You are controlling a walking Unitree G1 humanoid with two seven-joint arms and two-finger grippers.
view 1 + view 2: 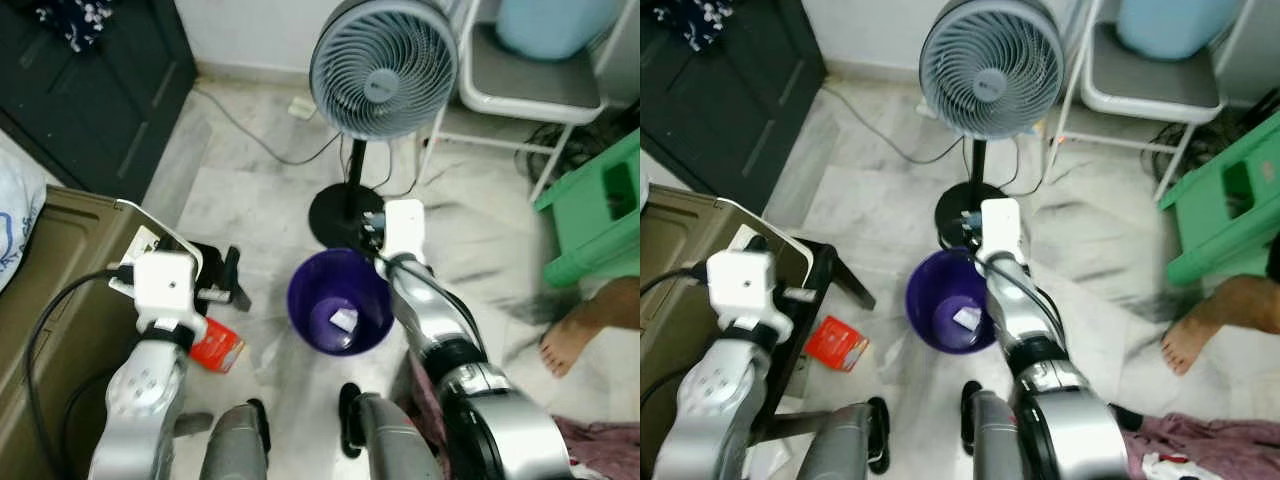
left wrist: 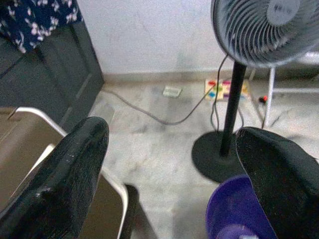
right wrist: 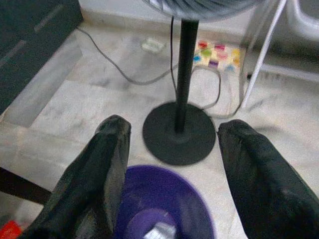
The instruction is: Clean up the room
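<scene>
A purple bin [image 1: 318, 292] stands on the marble floor in front of me, with a white scrap [image 1: 345, 320] lying in its bottom. A red packet [image 1: 217, 346] lies on the floor to the left of the bin. My right gripper [image 3: 174, 125] hangs open and empty over the bin's far rim [image 3: 164, 174], near the fan's base. Beside the olive box, left of the bin and just above the red packet, my left gripper [image 2: 172, 134] is also open and empty.
A standing fan [image 1: 383, 66] with a round black base [image 1: 340, 213] and trailing cable stands just behind the bin. There is a dark cabinet [image 1: 90, 90] at far left, a white chair [image 1: 530, 95] behind, and a green stool [image 1: 600, 205] to the right. A person's bare foot [image 1: 568, 338] rests nearby.
</scene>
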